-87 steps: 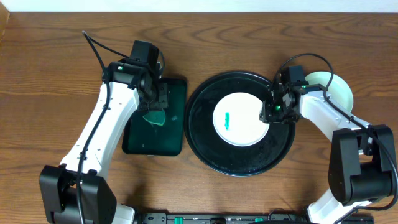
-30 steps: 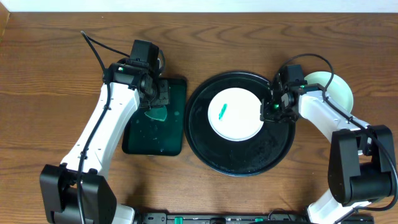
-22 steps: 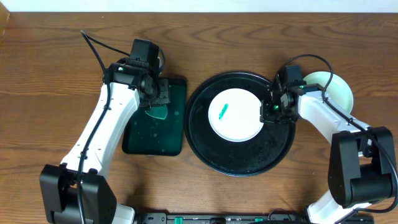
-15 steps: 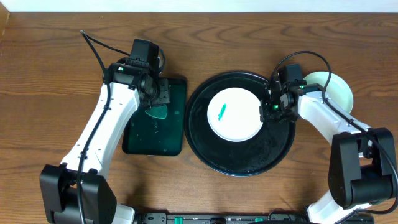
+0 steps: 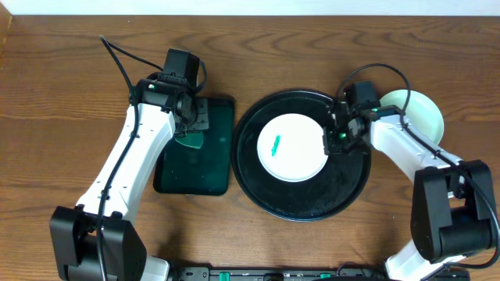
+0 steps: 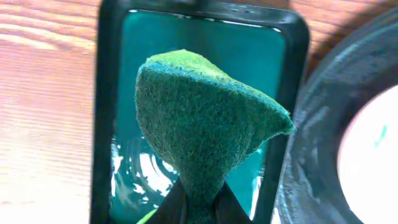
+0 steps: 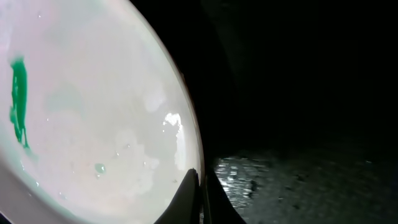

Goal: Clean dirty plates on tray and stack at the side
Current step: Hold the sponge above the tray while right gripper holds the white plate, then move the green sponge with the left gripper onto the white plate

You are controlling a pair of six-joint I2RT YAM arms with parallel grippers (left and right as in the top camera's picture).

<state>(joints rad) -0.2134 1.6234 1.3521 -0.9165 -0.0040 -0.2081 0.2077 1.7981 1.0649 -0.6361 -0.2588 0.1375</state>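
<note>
Since the right gripper [image 5: 334, 139] has its jaws pinched tight on the right-hand rim of the plate [image 5: 293, 148], the plate moves with it: compared with a few seconds ago it sits further left and slightly further back on the black tray [image 5: 344, 191], and it has turned a little in the grip. It lies flat inside the tray, left of the tray's centre and clear of the rim all round. That shift brings the dirty face closer to the left gripper [image 5: 191, 125], which is clamped on a green sponge [image 5: 191, 142] hanging over the wet green tray [image 5: 195, 176] and has barely moved. I judge this to be positioning before wiping, with the cleaning itself not yet begun, since the green smear [image 5: 273, 145] is whole. A second plate [image 5: 422, 109] rests on the table to the right of the black tray, partly hidden by the right arm. Being round, the plate has no long axis of its own; its smear does, running roughly from the far side to the near side with its far end leaning slightly right.
</note>
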